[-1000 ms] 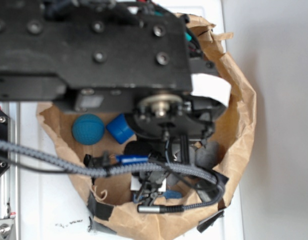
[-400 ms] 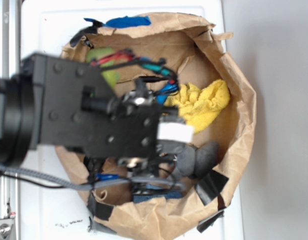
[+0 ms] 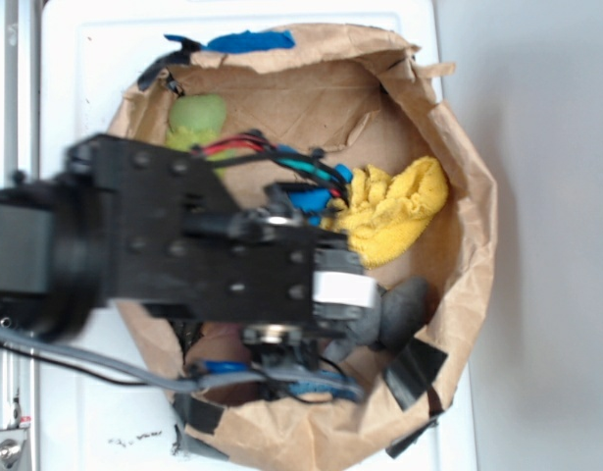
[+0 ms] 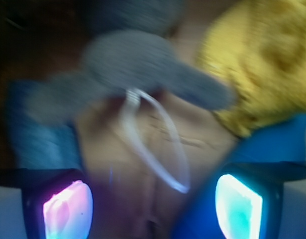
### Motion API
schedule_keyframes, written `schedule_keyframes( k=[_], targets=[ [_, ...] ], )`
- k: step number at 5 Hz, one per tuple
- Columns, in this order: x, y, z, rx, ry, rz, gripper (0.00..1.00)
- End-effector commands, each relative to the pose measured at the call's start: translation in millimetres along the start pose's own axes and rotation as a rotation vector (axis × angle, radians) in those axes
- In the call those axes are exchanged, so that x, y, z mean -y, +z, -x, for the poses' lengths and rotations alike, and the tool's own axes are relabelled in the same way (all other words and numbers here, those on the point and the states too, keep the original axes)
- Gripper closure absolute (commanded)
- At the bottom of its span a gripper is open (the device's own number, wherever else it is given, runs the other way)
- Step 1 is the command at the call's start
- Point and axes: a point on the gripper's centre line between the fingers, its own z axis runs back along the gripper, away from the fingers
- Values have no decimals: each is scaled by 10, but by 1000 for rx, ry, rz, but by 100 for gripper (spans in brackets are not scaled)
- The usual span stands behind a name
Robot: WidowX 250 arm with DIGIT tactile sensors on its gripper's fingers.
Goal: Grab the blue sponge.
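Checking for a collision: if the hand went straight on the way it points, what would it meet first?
Probably the bare brown paper floor with its thin white loop; the grey object lies further ahead. Blur makes depth uncertain.

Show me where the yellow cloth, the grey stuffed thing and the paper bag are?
yellow cloth [image 3: 394, 211], exterior view, middle of its crumpled folds.
grey stuffed thing [image 4: 138, 62], wrist view, its rounded body.
paper bag [image 3: 473, 235], exterior view, right wall.

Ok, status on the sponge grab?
Gripper open, empty. Sponge likely dull blue patch, wrist view left, blurred. Grey toy, white loop ahead.
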Motion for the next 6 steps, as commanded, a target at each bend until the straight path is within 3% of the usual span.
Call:
schedule_keyframes(
  k=[1, 4, 6],
  targets=[
    [161, 101, -169, -22, -2, 43, 0],
    [222, 59, -141, -31, -29, 110, 0],
    [180, 63, -147, -38, -39, 110, 0]
  ],
)
